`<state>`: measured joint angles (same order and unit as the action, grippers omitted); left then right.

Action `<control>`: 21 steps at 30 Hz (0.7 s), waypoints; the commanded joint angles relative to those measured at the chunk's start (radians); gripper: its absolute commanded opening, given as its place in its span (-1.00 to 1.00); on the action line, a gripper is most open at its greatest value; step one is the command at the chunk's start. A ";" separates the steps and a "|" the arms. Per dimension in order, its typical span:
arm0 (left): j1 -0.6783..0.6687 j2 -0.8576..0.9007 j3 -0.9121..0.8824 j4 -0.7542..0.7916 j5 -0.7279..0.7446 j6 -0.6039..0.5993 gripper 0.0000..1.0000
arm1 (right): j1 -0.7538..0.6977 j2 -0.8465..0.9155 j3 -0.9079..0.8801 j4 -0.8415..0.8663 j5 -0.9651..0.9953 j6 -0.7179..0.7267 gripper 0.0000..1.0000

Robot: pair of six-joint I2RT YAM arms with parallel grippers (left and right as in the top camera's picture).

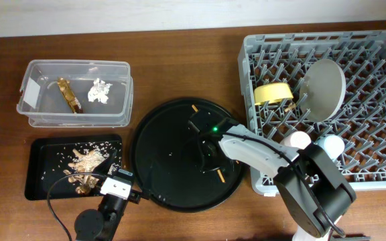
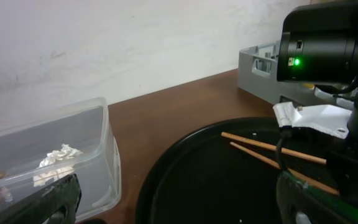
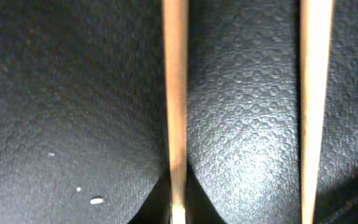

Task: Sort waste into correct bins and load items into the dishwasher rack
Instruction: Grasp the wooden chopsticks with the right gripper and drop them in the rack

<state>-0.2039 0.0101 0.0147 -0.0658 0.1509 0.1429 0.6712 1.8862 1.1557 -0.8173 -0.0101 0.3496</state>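
Loading the chopsticks (image 3: 175, 93) is in hand: they lie on the round black tray (image 1: 159, 167), left of the dishwasher rack (image 1: 380, 167). The right gripper (image 1: 205, 142) seems to straddle one (whether pinching, I cannot tell). Next: a firm pinch, then lift. The left gripper (image 2: 179, 202) hangs spread.

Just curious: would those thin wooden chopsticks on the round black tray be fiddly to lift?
Probably stiff and very light: the chopsticks look thin, straight wood. Lying flat on the round black tray, they may roll or skid if nudged.
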 commanded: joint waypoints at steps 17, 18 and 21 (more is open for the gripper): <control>0.006 -0.004 -0.005 0.000 0.010 0.016 0.99 | -0.608 -0.453 -0.011 0.110 0.284 -0.216 -0.92; 0.006 -0.004 -0.005 0.000 0.010 0.016 0.99 | -0.615 -0.430 -0.011 0.164 0.286 -0.251 -0.92; 0.006 -0.004 -0.006 0.000 0.010 0.016 0.99 | -0.620 -0.382 -0.011 0.290 0.429 -0.337 -0.92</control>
<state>-0.2039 0.0105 0.0147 -0.0654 0.1509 0.1429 0.0566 1.4757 1.1385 -0.5850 0.2867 0.1207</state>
